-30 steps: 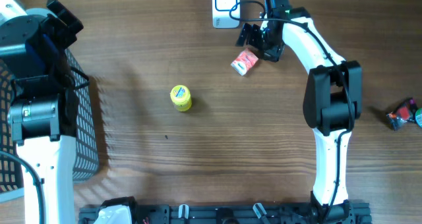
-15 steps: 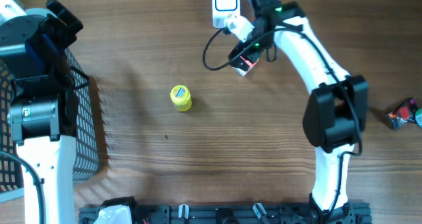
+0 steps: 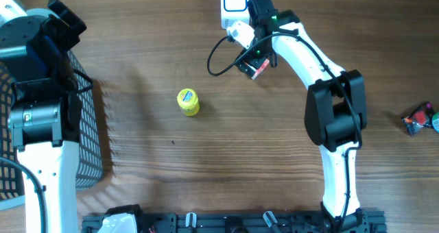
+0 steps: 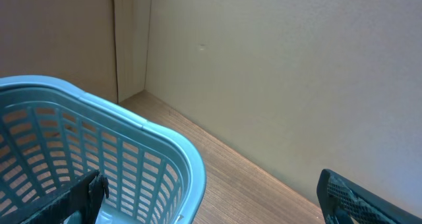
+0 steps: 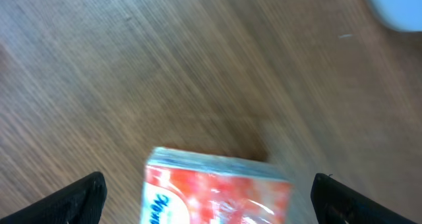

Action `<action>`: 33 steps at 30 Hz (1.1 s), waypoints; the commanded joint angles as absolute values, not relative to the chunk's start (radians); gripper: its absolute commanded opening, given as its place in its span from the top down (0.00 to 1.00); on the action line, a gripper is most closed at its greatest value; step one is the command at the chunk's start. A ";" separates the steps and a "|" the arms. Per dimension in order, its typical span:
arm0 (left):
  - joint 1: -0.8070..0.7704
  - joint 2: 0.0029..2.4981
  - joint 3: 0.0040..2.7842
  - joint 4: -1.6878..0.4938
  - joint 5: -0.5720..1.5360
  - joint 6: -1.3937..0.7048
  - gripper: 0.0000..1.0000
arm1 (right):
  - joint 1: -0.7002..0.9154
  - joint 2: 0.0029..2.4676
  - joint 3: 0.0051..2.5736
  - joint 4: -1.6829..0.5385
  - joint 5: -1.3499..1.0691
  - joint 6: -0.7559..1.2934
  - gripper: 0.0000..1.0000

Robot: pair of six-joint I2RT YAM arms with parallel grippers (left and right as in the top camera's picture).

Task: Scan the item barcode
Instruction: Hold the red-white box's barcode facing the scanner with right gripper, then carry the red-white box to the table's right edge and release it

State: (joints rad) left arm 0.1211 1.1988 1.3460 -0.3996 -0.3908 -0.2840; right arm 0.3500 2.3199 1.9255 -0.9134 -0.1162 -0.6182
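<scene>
Right arm (image 3: pixel 295 44) now reaches further over the small red-and-white packet (image 5: pixel 217 188) | both arms' jaws apart, nothing gripped | packet lies on wooden surface (image 3: pixel 206 157) beside white scanner box (image 3: pixel 234 1) | barcode apparently unscanned; pickup remains.

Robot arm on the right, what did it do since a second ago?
The right arm swung left, and its open hand now hovers over the red packet, holding nothing. The packet, yellow tub, basket and left arm stayed put.

Blue slatted basket (image 4: pixel 165 137), wooden table (image 3: pixel 240 157)
</scene>
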 commanded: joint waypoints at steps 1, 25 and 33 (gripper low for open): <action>0.128 1.201 1.344 -0.396 -0.382 -0.297 0.00 | 0.347 2.376 1.922 -0.933 -0.178 -0.588 0.00; 0.128 1.234 1.344 -0.395 -0.382 -0.297 0.00 | 0.349 2.381 2.003 -0.287 -0.337 -0.181 0.62; 0.129 1.234 1.344 -0.392 -0.382 -0.296 0.00 | 0.356 2.400 2.003 0.040 -0.247 -0.344 0.61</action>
State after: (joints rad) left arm 0.1211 1.2331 1.3457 -0.3962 -0.3908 -0.2909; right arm 0.3531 2.3741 1.9865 -0.0017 -0.2771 -0.2745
